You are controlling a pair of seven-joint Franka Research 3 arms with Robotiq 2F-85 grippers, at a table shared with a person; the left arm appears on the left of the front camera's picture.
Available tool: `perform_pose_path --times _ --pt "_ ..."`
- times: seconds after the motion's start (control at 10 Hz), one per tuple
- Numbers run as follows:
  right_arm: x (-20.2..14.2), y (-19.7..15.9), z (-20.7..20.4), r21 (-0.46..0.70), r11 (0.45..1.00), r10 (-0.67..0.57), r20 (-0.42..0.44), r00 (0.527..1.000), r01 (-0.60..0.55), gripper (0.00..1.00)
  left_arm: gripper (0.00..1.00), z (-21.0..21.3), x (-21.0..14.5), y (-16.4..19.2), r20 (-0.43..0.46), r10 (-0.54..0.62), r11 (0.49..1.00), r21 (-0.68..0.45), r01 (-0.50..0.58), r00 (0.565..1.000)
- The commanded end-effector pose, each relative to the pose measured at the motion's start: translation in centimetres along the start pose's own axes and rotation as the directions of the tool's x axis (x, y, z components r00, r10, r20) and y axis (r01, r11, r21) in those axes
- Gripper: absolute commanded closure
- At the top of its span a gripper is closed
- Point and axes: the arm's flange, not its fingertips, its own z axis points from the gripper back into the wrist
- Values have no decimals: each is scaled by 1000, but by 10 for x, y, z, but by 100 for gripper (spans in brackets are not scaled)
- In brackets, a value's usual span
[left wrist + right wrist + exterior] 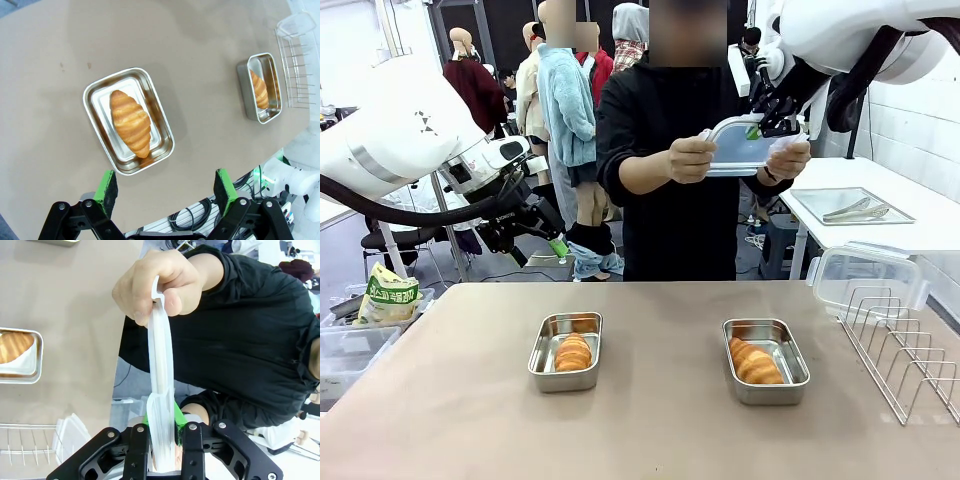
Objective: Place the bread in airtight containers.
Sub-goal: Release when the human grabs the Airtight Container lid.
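Two tins, left tin [558,383] and right tin [767,393], sit open on the table [650,430], one croissant [573,352] in each. Right gripper [161,416] clamps the lid [740,155] the person's hand [690,160] holds up; left gripper [165,187] hangs wide open. Take the lid squarely; seat all corners.

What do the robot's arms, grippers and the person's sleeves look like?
The left arm and right arm are white, with a black cable under the left. The left gripper and right gripper are black linkages with green-padded fingers. The person's sleeves are black.
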Motion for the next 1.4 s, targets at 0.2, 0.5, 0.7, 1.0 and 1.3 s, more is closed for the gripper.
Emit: perform_pose_path --times 0.2,0.5,0.7,1.0,1.3 --pt "2 -1 1 10 1000 -12 -8 1000 12 100 0 1 1 1 0 -1 1000 20 1 1000" --pt "2 -1 1 10 1000 -12 -8 1000 12 100 0 1 1 1 0 -1 1000 20 1 1000" --pt "0 0 0 0 1000 0 0 1000 0 100 0 1 1 1 0 -1 1000 20 1 1000" --pt "-6 0 11 -27 999 -31 33 999 32 54 0 1 1 1 0 -1 1000 20 1 1000" --pt "-5 3 13 -19 1000 -13 49 999 14 0 0 1 1 1 0 -1 1000 20 1 1000"
